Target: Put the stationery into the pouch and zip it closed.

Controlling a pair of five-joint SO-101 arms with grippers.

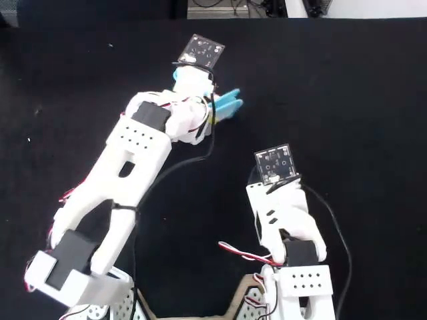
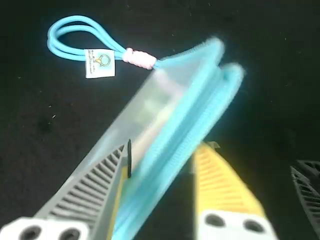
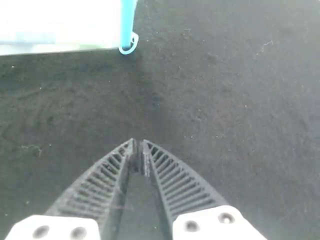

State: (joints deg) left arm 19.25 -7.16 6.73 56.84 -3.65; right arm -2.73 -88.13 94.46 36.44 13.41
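Nearest in the left wrist view, the left gripper [image 2: 161,151] is clamped on the pouch [image 2: 170,110]. Its grey finger presses the clear side and its yellow finger presses the blue zip edge. The pouch stands on edge between them and runs away past the fingertips. We judge this pinch is meant to steady the pouch so that the other arm can work on it.

Pale shapes show through the clear wall just beyond the grey fingertip. They may be stationery, but they are too blurred for us to say. We also cannot tell whether the zip is closed. At the pouch's far end, well ahead of this gripper, a blue cord loop [image 2: 70,37] with a small white tag [image 2: 99,63] lies on the black table [image 2: 260,40].

In the right wrist view, the right gripper [image 3: 138,150] has its fingertips pressed together with nothing between them, low over the bare table. Ahead of it and well apart, a bright stretch of the pouch [image 3: 60,25] shows, with a small blue ring [image 3: 128,47] hanging from its blue edge. This may be the zip pull. We judge the right gripper is placed facing it so that it can go for the pull.

From above, the pouch [image 1: 227,103] pokes out from under the left arm's wrist, beyond and to the left of the right arm.
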